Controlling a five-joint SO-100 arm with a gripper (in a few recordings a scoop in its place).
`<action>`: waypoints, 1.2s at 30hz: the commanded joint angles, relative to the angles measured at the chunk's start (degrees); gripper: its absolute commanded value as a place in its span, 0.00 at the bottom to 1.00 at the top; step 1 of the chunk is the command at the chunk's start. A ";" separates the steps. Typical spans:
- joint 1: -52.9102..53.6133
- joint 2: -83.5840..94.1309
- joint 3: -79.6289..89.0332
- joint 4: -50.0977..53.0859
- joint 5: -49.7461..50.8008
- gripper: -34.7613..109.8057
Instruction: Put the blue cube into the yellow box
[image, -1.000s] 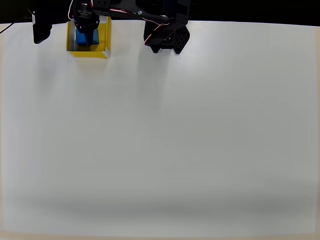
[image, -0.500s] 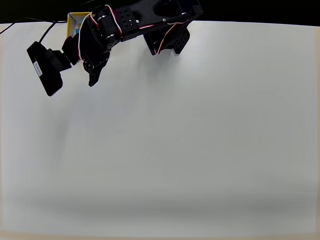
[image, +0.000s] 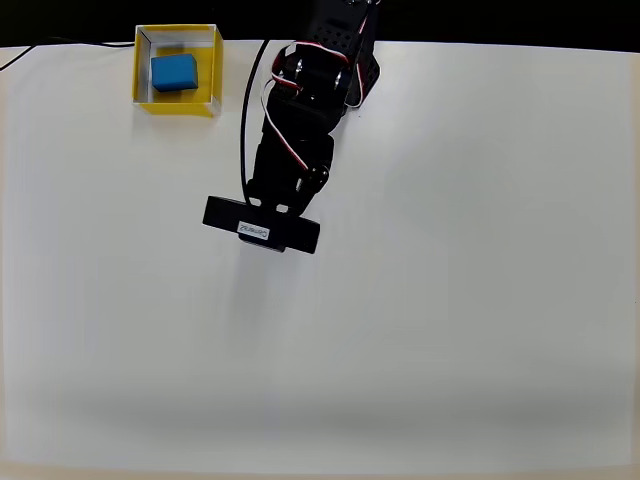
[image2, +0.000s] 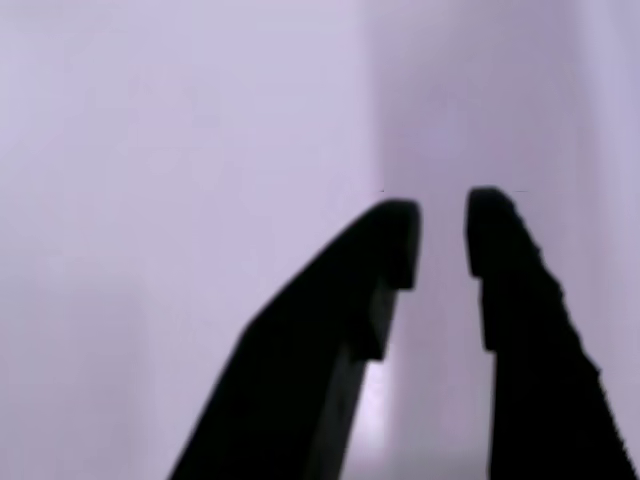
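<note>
Between the two black jaws (image2: 441, 240) in the wrist view there is only a narrow slit of pale surface: they stand slightly apart, clamped on nothing, their tips pointing at the bare white desk (image2: 180, 150). Seen from overhead, the black five-joint arm (image: 300, 130) reaches down the picture from its base at the top edge, and its black wrist camera bar (image: 262, 225) lies crosswise over the open desk (image: 450, 300).

Up and to the left of that wrist, well apart from it, sits the square open-topped yellow box with thin pale-edged walls (image: 209, 68), hard against the top edge of the desk. Inside it, on the yellow floor, lies the small bright-blue matte cube (image: 174, 72), its longer side running left to right across the picture, walls on every side of it.

So the cube lies behind and away from the jaws, not ahead of them: they face down the picture, the box is up the picture to the left. Judged from how things lie, the placing looks done, and no further approach to the cube appears called for; the likely remaining move is simply for the arm to settle clear of the box.
</note>
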 joint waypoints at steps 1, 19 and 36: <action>-5.27 8.44 8.09 -7.03 -1.05 0.24; -12.13 27.69 40.25 -10.90 -0.88 0.24; -8.70 27.77 40.25 15.73 4.04 0.24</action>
